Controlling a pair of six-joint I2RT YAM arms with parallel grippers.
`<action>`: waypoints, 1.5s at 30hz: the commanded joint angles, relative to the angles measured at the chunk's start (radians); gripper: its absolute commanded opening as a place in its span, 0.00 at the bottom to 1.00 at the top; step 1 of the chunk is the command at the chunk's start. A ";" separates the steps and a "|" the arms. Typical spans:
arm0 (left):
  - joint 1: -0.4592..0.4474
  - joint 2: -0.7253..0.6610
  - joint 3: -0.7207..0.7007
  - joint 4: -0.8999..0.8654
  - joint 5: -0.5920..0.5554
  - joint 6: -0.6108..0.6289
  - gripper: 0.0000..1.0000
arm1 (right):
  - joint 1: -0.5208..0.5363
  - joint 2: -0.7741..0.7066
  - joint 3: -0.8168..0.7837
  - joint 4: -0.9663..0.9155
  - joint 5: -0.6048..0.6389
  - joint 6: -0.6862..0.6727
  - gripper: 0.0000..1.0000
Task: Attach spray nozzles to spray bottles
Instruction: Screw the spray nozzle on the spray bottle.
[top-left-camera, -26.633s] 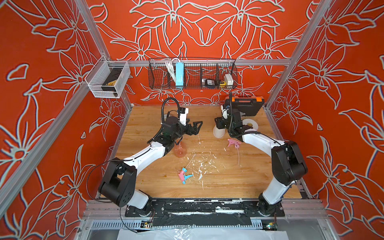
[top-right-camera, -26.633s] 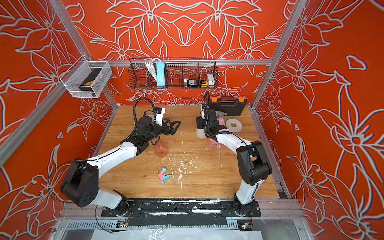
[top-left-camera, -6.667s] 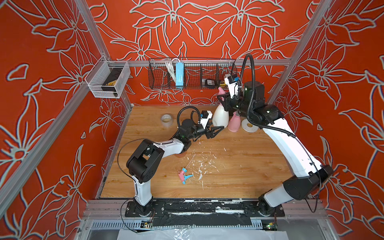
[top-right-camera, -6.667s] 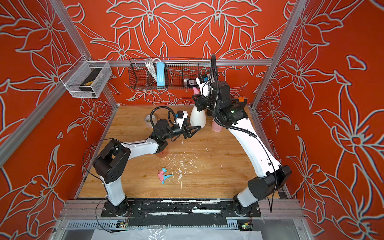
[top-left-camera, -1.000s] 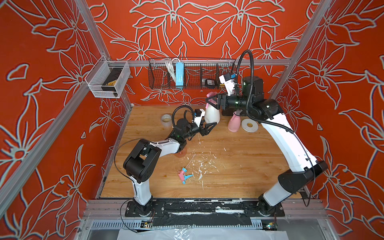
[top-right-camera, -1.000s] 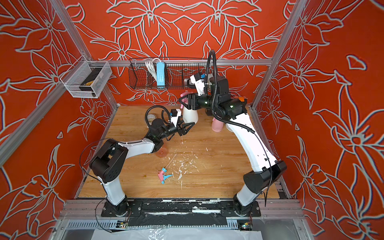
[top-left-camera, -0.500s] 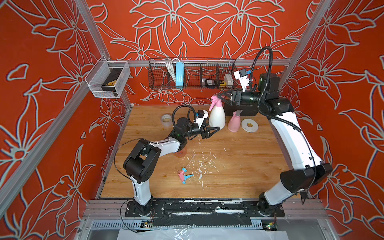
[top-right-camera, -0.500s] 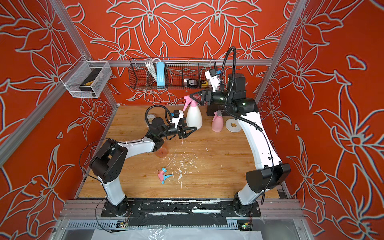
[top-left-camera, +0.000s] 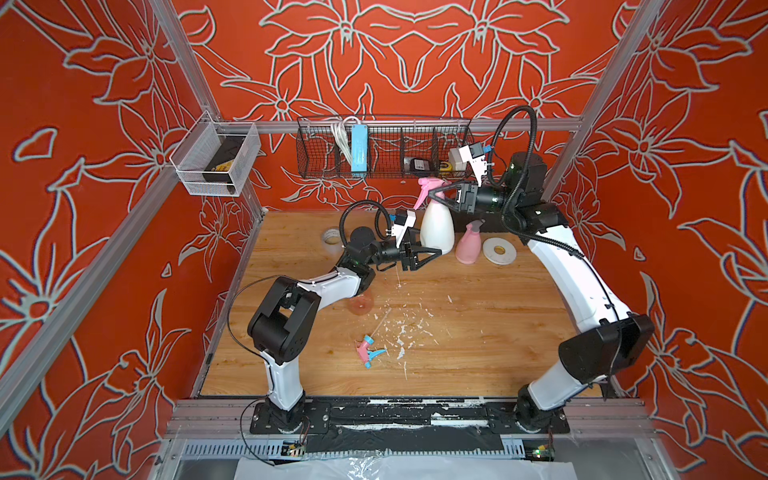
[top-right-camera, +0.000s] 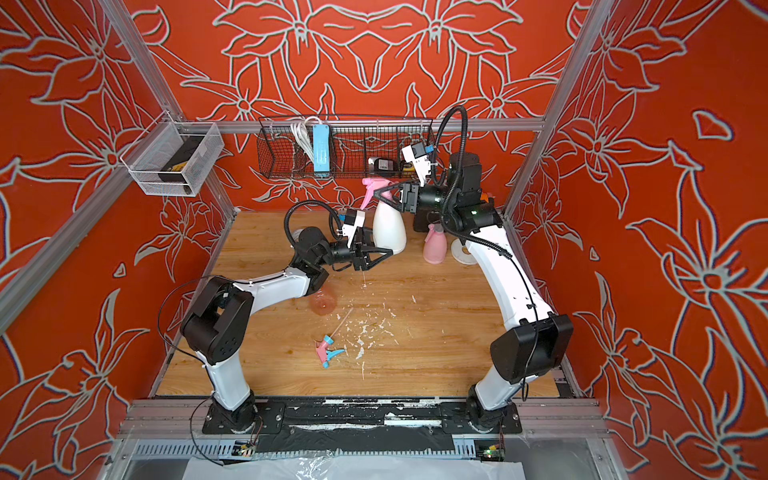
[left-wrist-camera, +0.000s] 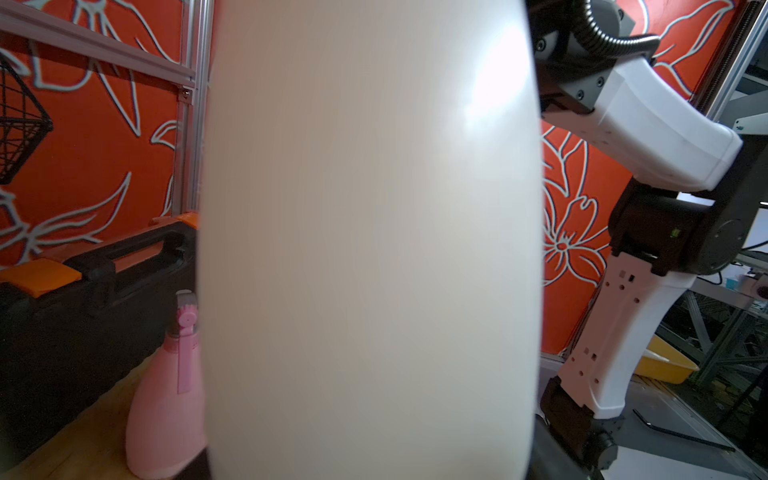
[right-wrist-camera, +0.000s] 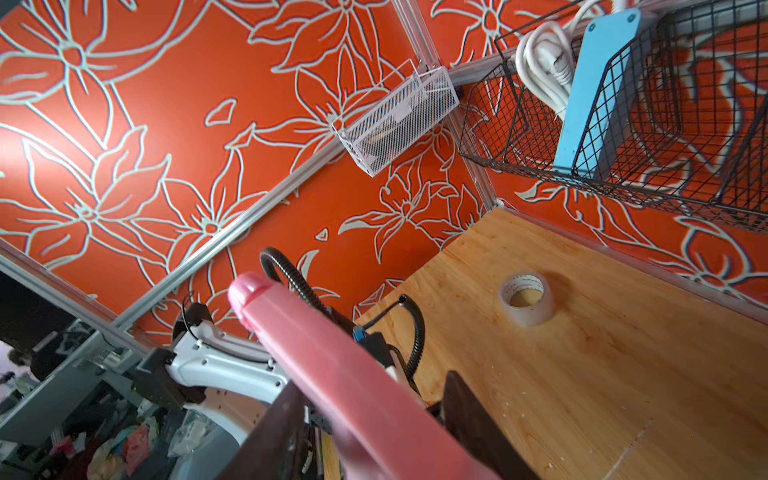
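A white spray bottle (top-left-camera: 435, 226) (top-right-camera: 388, 228) stands at the back of the table and fills the left wrist view (left-wrist-camera: 365, 249). My left gripper (top-left-camera: 436, 252) is shut on its base. A pink spray nozzle (top-left-camera: 424, 189) (right-wrist-camera: 316, 353) sits on its neck, and my right gripper (top-left-camera: 435, 194) (top-right-camera: 379, 195) is closed round it from the right. A pink bottle (top-left-camera: 467, 245) (left-wrist-camera: 166, 395) with a grey-topped nozzle stands beside it. A transparent orange-pink bottle (top-left-camera: 360, 304) lies under my left arm. A pink-and-blue nozzle (top-left-camera: 368, 351) (top-right-camera: 326, 351) lies loose mid-table.
A white tape roll (top-left-camera: 498, 250) lies right of the pink bottle, a clear one (top-left-camera: 331, 237) (right-wrist-camera: 525, 299) at the back left. A black-and-orange case (left-wrist-camera: 83, 270) stands against the back wall under a black wire basket (top-left-camera: 382, 153). White flecks dot the wooden table (top-left-camera: 478, 332).
My right gripper let go of the nozzle and drew back to the right, then came back and closed round the nozzle again. The left gripper kept hold of the white bottle's base.
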 joint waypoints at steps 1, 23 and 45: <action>-0.001 0.015 0.027 0.051 0.054 -0.021 0.45 | 0.012 -0.012 -0.010 0.070 -0.011 0.038 0.44; 0.005 -0.030 0.052 -0.121 -0.098 0.154 0.44 | 0.034 -0.090 -0.011 -0.239 0.209 -0.221 0.00; 0.005 -0.118 -0.026 -0.165 -0.306 0.274 0.54 | 0.193 -0.166 -0.076 -0.260 0.733 -0.249 0.00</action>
